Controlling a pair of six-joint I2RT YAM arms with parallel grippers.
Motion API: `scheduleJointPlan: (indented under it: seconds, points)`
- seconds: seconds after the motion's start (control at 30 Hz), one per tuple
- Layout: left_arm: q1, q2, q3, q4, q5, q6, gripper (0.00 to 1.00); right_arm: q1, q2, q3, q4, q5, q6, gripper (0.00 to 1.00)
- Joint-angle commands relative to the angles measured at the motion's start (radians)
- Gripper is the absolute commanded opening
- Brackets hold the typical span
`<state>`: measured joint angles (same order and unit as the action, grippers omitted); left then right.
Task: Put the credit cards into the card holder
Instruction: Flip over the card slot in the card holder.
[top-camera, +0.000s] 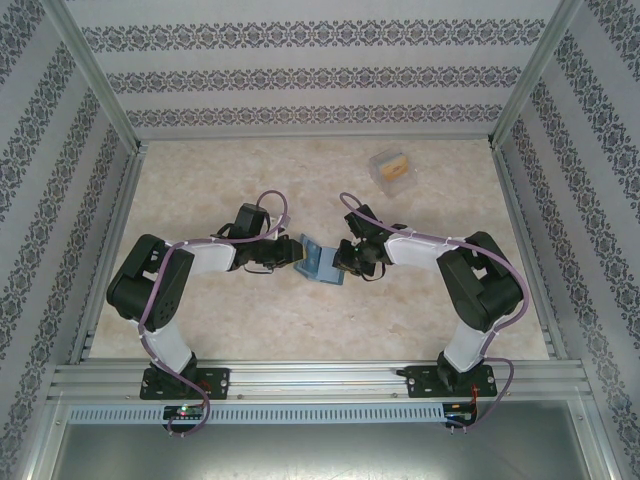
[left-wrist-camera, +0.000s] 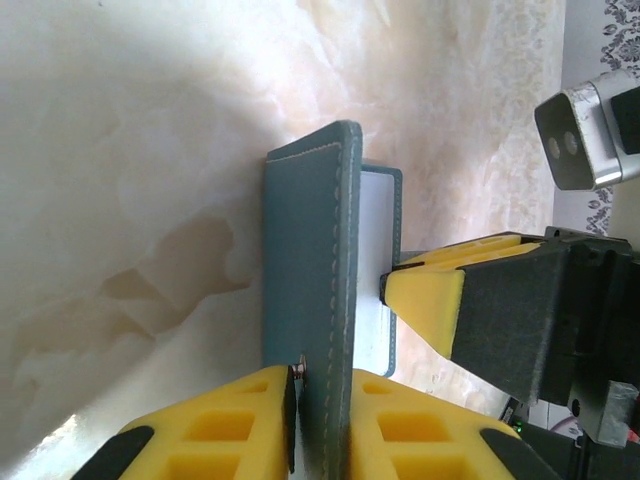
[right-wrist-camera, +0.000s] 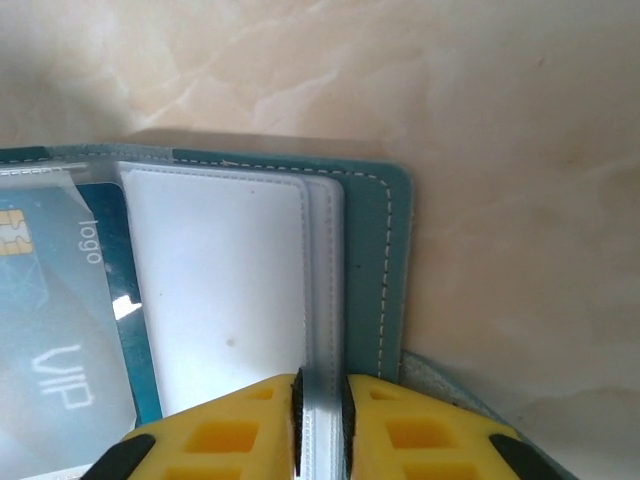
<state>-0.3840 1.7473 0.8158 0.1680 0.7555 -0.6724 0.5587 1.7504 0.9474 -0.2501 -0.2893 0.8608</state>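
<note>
Two tools grip the open holder (top-camera: 318, 262) at mid-tabletop (top-camera: 250, 330).
The left tool (left-wrist-camera: 320, 385) is narrow, clamped on the holder's teal cover (left-wrist-camera: 300, 260). The right tool (right-wrist-camera: 320, 395) pinches a white inner leaf (right-wrist-camera: 220, 280). Beside that leaf, a blue card (right-wrist-camera: 60, 310) in a clear pocket reads "logo" and "VIP".

The card holder (left-wrist-camera: 305, 290) looks like matt teal leather (or an imitation) with pale stitching. Its inner leaves (right-wrist-camera: 220, 290) are smooth white plastic; at 9 o'clock in the right wrist view a glossy clear sleeve (right-wrist-camera: 100, 200) covers a blue plastic credit card (right-wrist-camera: 50, 340). The left gripper (left-wrist-camera: 322, 385) has fingers (left-wrist-camera: 235, 430) of matt yellow moulded plastic. The table (top-camera: 250, 180) is smooth, marble-patterned, faintly shiny. At 1 o'clock from above sits a clear plastic box (top-camera: 390, 165).
</note>
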Motion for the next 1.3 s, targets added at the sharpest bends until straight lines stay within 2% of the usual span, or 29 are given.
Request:
scheduleJointPlan:
  seconds: [0.0,0.13,0.27,0.37,0.57,0.77,1.27]
  points:
    - [0.008,-0.015,0.004,-0.029,-0.012,0.025,0.19,0.007,0.002,0.011,0.018,-0.034,0.004,0.23]
    - [0.008,-0.009,-0.001,-0.029,-0.019,0.019,0.12,0.006,-0.034,0.011,-0.006,-0.020,0.001,0.27]
    - [0.007,-0.009,-0.006,-0.021,-0.025,0.012,0.11,0.013,-0.091,0.002,-0.035,0.054,-0.012,0.31]
    - [0.008,-0.011,-0.007,-0.019,-0.028,0.010,0.11,0.017,-0.113,-0.006,-0.026,0.057,-0.002,0.31]
    - [0.007,-0.007,-0.008,-0.016,-0.025,0.006,0.11,0.027,-0.085,0.006,-0.019,0.049,0.007,0.31]
    - [0.007,-0.008,-0.010,-0.016,-0.026,0.004,0.11,0.037,-0.034,0.009,-0.013,0.047,0.014,0.36]
    - [0.008,-0.002,-0.009,-0.010,-0.021,0.000,0.11,0.047,-0.002,0.025,-0.005,0.043,0.017,0.26]
